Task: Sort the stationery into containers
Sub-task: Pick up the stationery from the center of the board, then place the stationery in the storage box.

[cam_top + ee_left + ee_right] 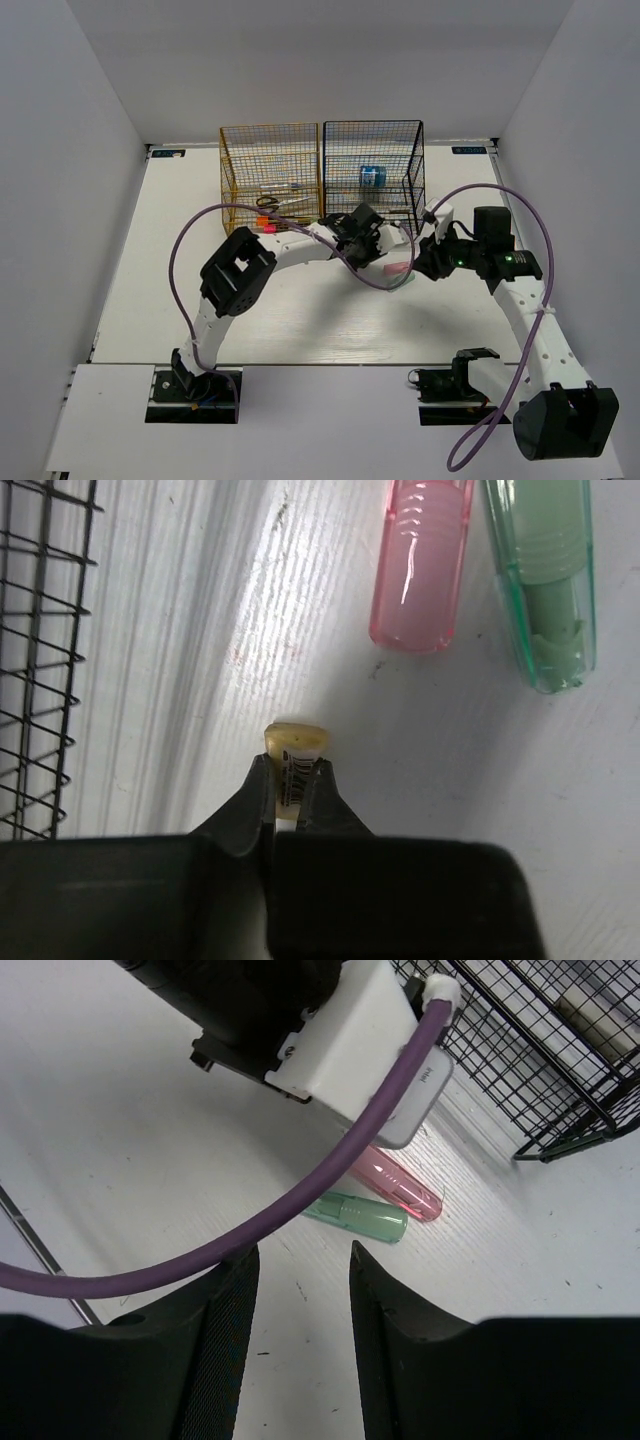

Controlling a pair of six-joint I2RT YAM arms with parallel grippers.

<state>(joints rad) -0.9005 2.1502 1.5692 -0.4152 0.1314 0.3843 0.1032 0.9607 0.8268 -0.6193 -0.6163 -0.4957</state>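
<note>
The left gripper (292, 775) is clenched on the one beige cube (295, 738), pinching it by its near end, low over the white table (200, 630) and just beside the black rack (40, 660). Whether the cube touches the table cannot be told. A little farther out lie two oblong pieces, one pink piece (420, 565) and one mint piece (545, 580). They lie side by side on the table, close together, and neither is held. The right gripper (303, 1255) hangs to their right with its fingers apart and nothing between them, pointing toward the same two pieces. A purple cable (300, 1205) crosses its view. There are two wire racks, standing against each other at the far middle of the table: a yellow rack (270, 175) on the left and the black one on the right. The black rack holds one blue roll (372, 176) on a shelf. The yellow rack holds one pair of scissors (268, 202) on a lower shelf, with a few long pen-like markers (285, 188) near them, too small to count.
</note>
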